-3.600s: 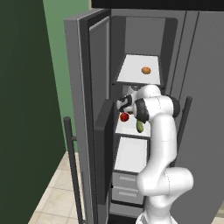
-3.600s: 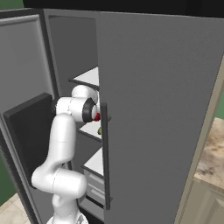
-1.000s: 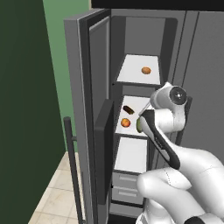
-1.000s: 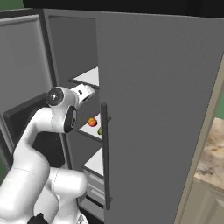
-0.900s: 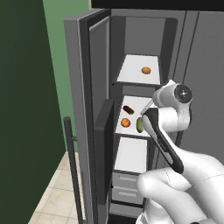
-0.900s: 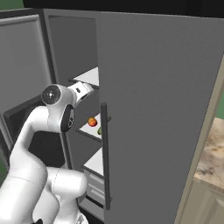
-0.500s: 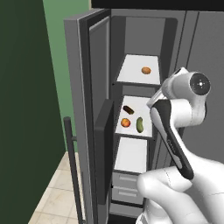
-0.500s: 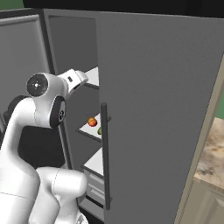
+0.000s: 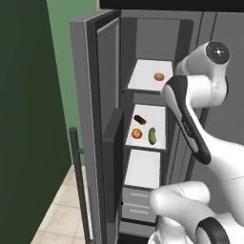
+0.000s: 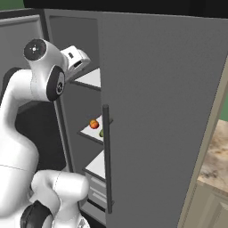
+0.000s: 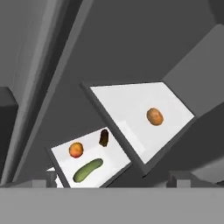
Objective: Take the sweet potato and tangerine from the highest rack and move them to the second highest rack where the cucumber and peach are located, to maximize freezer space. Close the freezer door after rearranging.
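Freezer (image 9: pixel 143 28) stands open; top rack (image 11: pixel 127 105) holds the tangerine (image 11: pixel 154 116), middle rack (image 9: pixel 159 119) the sweet potato (image 9: pixel 139 119), peach (image 9: pixel 137 134) and cucumber (image 9: pixel 152 136). Gripper (image 11: pixel 113 183), spread wide and empty, could nudge the tangerine rolling if it closes off-centre.

A green wall (image 9: pixel 71 52) stands behind the kitchen, with a dark green panel (image 9: pixel 24 119) to its left. Beige floor tiles (image 9: pixel 57 209) lie below. A speckled stone counter (image 10: pixel 216 156) tops pale cabinets (image 10: pixel 205 207).
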Tool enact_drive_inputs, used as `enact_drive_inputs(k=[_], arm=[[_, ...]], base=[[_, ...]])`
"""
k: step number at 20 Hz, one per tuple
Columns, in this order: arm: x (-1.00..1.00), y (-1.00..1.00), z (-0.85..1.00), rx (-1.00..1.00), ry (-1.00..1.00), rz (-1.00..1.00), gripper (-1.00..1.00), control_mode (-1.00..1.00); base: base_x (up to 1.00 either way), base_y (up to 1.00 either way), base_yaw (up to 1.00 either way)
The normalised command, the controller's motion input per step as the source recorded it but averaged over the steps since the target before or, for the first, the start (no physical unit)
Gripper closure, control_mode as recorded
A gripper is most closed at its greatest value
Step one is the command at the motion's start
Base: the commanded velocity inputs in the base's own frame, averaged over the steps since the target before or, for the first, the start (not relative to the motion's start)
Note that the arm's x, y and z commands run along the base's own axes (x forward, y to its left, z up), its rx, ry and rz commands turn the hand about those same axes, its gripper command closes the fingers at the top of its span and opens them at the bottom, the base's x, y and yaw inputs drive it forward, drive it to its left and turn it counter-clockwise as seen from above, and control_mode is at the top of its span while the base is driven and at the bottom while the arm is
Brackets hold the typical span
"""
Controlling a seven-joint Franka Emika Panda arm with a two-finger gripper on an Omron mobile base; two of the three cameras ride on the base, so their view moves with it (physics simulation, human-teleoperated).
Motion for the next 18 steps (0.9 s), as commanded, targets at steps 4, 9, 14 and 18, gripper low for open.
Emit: enact_drive_inputs(k=[4,9,14,18], arm=[[0.44,0.0,0.03,0.0,0.1,-0.02,-1.0,-1.0],[0.22,0.0,-0.25,-0.1,-0.04,0.0,-1.0,-1.0],[0.36,0.0,-0.36,-0.13,-0.02,0.0,-1.0,-1.0],[0.47,-0.01,-0.27,-0.12,0.0,0.0,-1.0,-1.0]], base=[[0.0,0.0,0.0],[0.0,0.0,0.0],[0.0,0.0,0.0],[0.0,0.0,0.0]])
